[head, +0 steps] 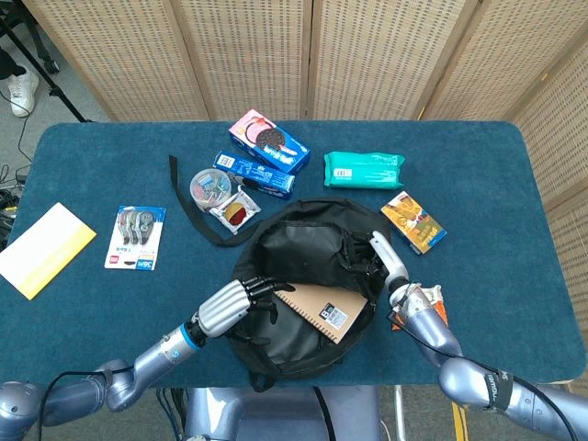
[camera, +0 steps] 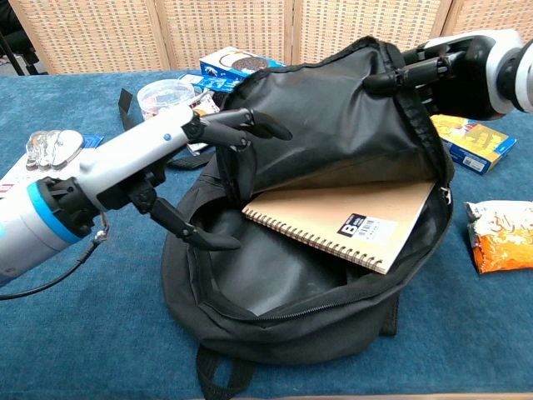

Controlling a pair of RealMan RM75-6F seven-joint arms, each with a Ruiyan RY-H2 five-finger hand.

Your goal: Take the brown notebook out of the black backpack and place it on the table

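Brown spiral-bound kraft notebook [camera: 346, 225] inside open black fabric backpack [camera: 275, 292] on counter | L hand [camera: 196, 158] spread, empty, near spiral edge | R hand [camera: 441, 67] holds flap up | tip: keep flap high, pinch spiral corner, slide out flat.

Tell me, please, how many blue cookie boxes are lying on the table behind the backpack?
2. One cookie box lies furthest back, showing a pink end; the second cookie box lies just in front of it, beside the round tub. Others could be hidden behind the backpack.
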